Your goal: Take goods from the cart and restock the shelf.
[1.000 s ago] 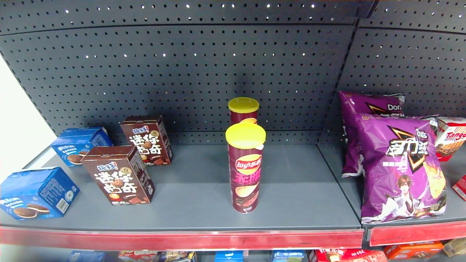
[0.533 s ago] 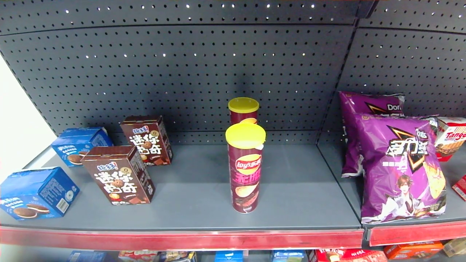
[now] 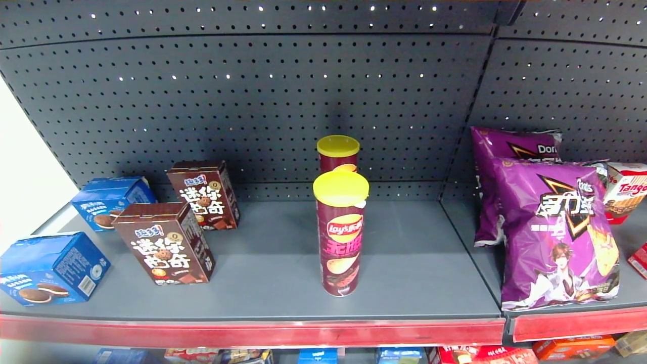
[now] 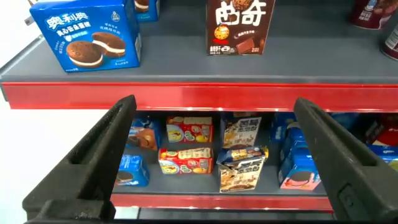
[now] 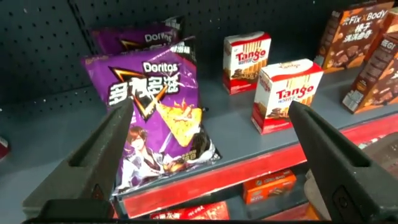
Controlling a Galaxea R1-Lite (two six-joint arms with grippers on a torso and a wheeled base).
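Two maroon chip cans with yellow lids stand mid-shelf, one (image 3: pixel 340 232) in front and one (image 3: pixel 338 153) behind it. Brown cookie boxes (image 3: pixel 166 241) and blue sandwich-cookie boxes (image 3: pixel 48 268) sit to their left, purple chip bags (image 3: pixel 556 232) to their right. My left gripper (image 4: pixel 214 155) is open and empty, held in front of the shelf's red edge (image 4: pixel 199 94), below a blue box (image 4: pixel 87 34) and a brown box (image 4: pixel 239 26). My right gripper (image 5: pixel 211 155) is open and empty, facing a purple chip bag (image 5: pixel 155 118) and red-and-white wafer boxes (image 5: pixel 283 93).
A pegboard back panel (image 3: pixel 252 101) closes the shelf behind. A lower shelf (image 4: pixel 211 155) holds several small snack boxes. Brown boxes (image 5: pixel 367 56) stand at the far right. Bare shelf floor lies on both sides of the cans (image 3: pixel 419 263).
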